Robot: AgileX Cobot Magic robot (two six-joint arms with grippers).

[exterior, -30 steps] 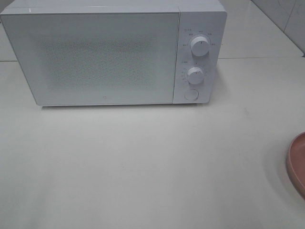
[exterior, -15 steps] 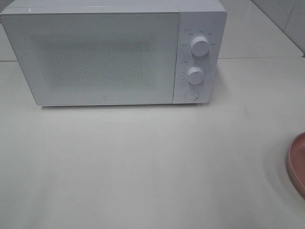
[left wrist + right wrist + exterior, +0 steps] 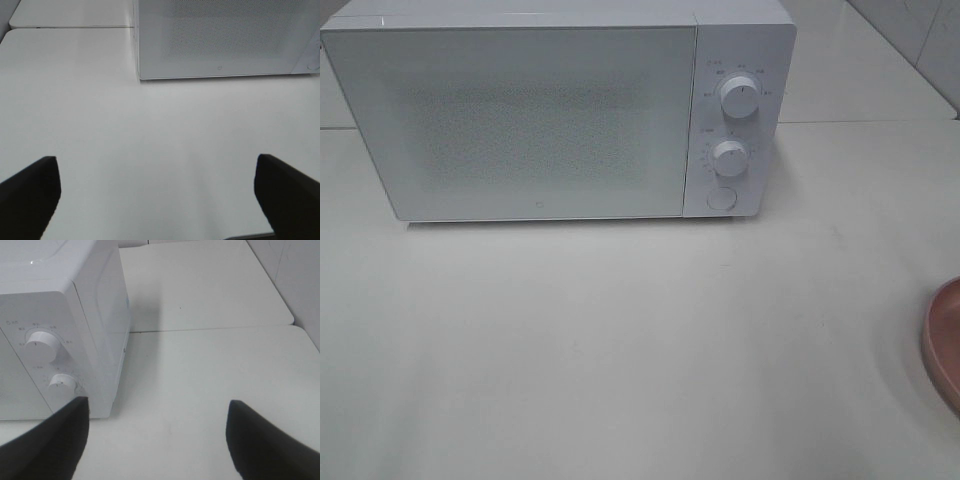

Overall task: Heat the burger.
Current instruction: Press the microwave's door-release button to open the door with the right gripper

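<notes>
the left pincer (image 3: 155, 167) and the right pincer (image 3: 157, 407) each hover with jaws spread wide, gripping nothing.

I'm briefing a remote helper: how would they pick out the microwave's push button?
Find the white microwave at the table's back. On its right-hand control panel, two knobs stack vertically, and the round button sits below them. Unlike the knobs, it is flat, with no pointer or markings around it.

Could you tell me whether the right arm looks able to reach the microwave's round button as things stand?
Probably yes. The right gripper hangs open near the microwave at its dial end, with only bare table between them. Nothing seems to stand in front of the round button below the lower knob.
</notes>
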